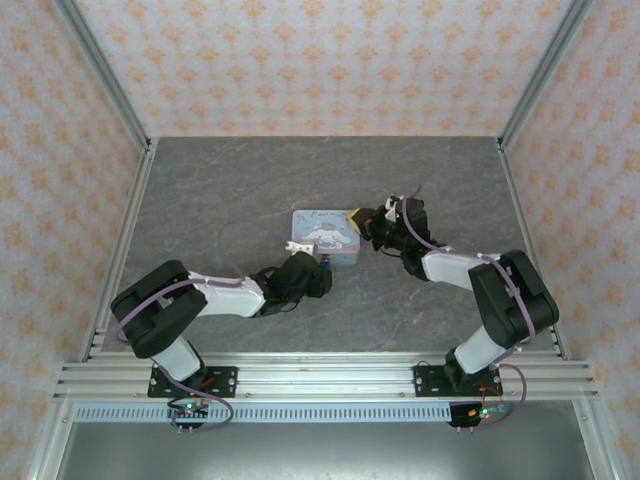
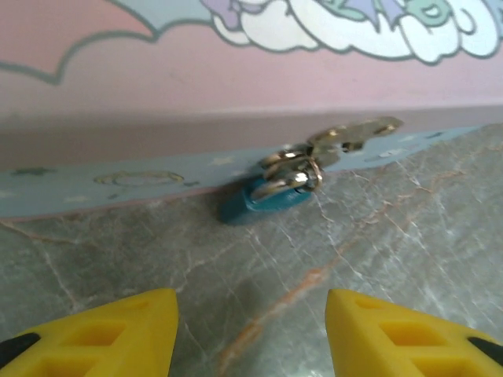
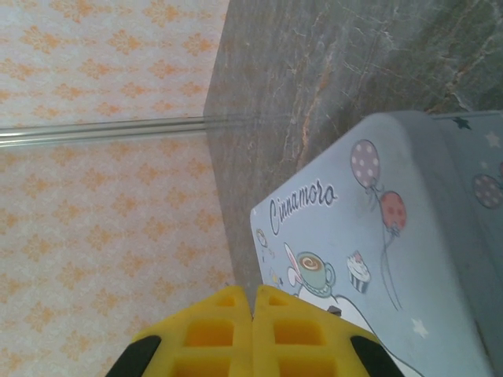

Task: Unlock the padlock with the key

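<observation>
A tiny teal padlock [image 2: 263, 200] lies on the grey table against the foot of the pastel-blue tin [image 2: 118, 184], its silver shackle pointing up and right. A pale metallic hasp sits just beyond the shackle, fixed to the tin's side. My left gripper [image 2: 251, 334] stands open a short way in front of the padlock, with bare table between its yellow fingers [image 2: 118, 334]. From above, the left gripper [image 1: 320, 268] sits at the tin's near edge, by the padlock [image 1: 327, 262]. My right gripper [image 3: 252, 297] is shut, its tips over the tin's lid [image 3: 377, 236]; in the top view the right gripper [image 1: 360, 222] is at the tin's right end.
The tin [image 1: 326, 234] with its cartoon print lies mid-table between the two arms. Patterned walls [image 1: 300, 60] close in the table on three sides, with metal posts at the corners. Bare grey marbled table [image 1: 300, 170] stretches behind the tin.
</observation>
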